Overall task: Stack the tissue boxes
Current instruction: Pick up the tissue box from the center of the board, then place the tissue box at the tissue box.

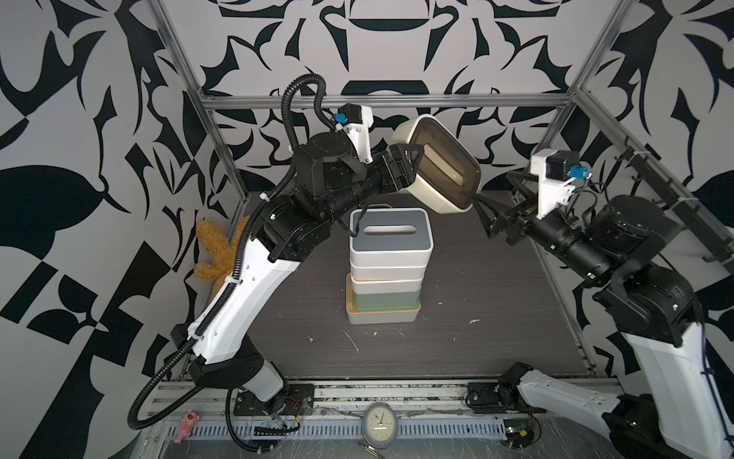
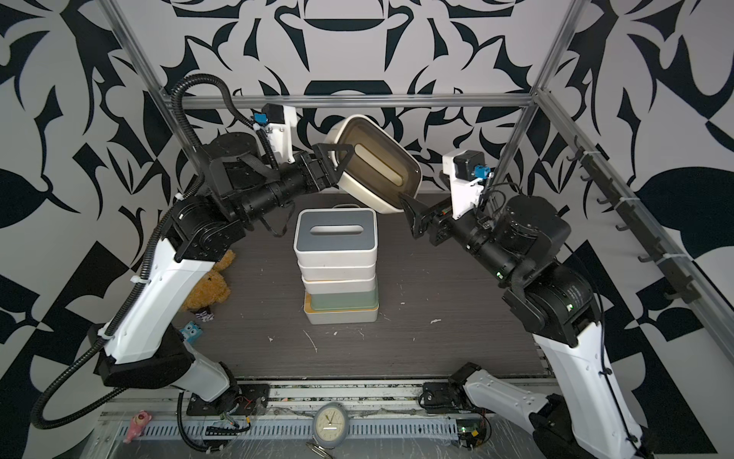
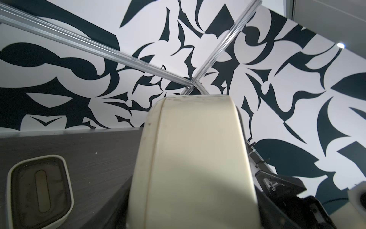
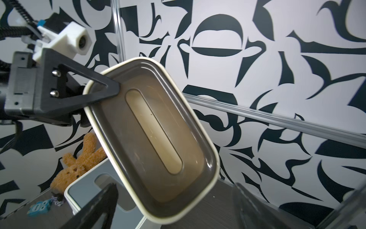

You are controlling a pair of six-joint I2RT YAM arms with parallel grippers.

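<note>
Grip comes first: the left gripper (image 1: 414, 161) is clamped on one short end of a rounded cream tissue box (image 1: 443, 167). One finger lies across the rim of its dark lid; the other is hidden behind the body. The box hangs in the air at upper centre of both top views, tilted steeply so its slotted lid faces the cameras rather than the ceiling. Just beside its lower corner, the right gripper (image 1: 483, 216) has its fingers (image 4: 103, 206) spread wide and holds nothing. Whether a tip brushes the box I cannot tell.

Below, at frame centre, a stack (image 1: 385, 286) of five boxes rises from the dark table (image 1: 496, 298), with the grey-lidded box (image 1: 391, 234) on top. That top box (image 3: 39, 190) also shows at lower left of the left wrist view.

The step in hand looks to be setting the held box on the grey lid. Doing it well probably means rolling the wrist until the lid faces up and lining the long side with the box beneath. It should then go straight down with no sideways push, since so tall a tower would likely topple. An end grip leaves the box overhung, so slow motion seems wise. The right arm should draw clear toward the right edge before the descent.
</note>
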